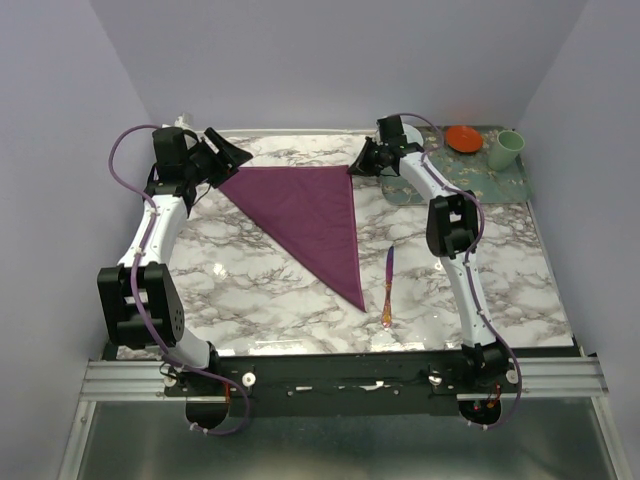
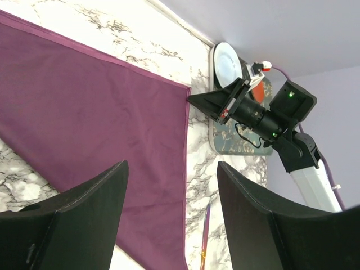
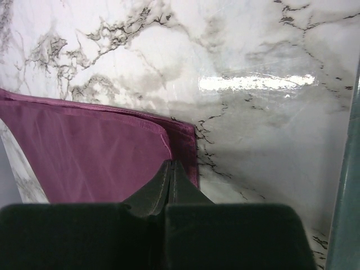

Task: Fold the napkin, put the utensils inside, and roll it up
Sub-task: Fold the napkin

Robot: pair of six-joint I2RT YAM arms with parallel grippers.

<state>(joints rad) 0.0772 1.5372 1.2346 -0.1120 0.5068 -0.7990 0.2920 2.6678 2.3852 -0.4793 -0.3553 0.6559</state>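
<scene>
The plum napkin (image 1: pixel 310 215) lies on the marble table folded into a triangle, its point toward the near edge. My right gripper (image 1: pixel 358 162) sits at its far right corner. In the right wrist view the jaws (image 3: pixel 170 164) are pressed together on the curled corner of the napkin's (image 3: pixel 84 152) upper layer. My left gripper (image 1: pixel 235 158) hovers open by the far left corner with nothing between its fingers (image 2: pixel 171 164); below it is the napkin (image 2: pixel 95 124). The knife (image 1: pixel 388 290) lies right of the napkin, handle toward the near edge, also seen as a knife (image 2: pixel 205 236) in the left wrist view.
A green floral mat (image 1: pixel 480 175) lies at the far right corner, bearing an orange bowl (image 1: pixel 464 138), a green cup (image 1: pixel 506 150) and a white plate (image 2: pixel 228 64). The mat's edge (image 3: pixel 343 225) runs just right of my right gripper. Walls close the far and side edges.
</scene>
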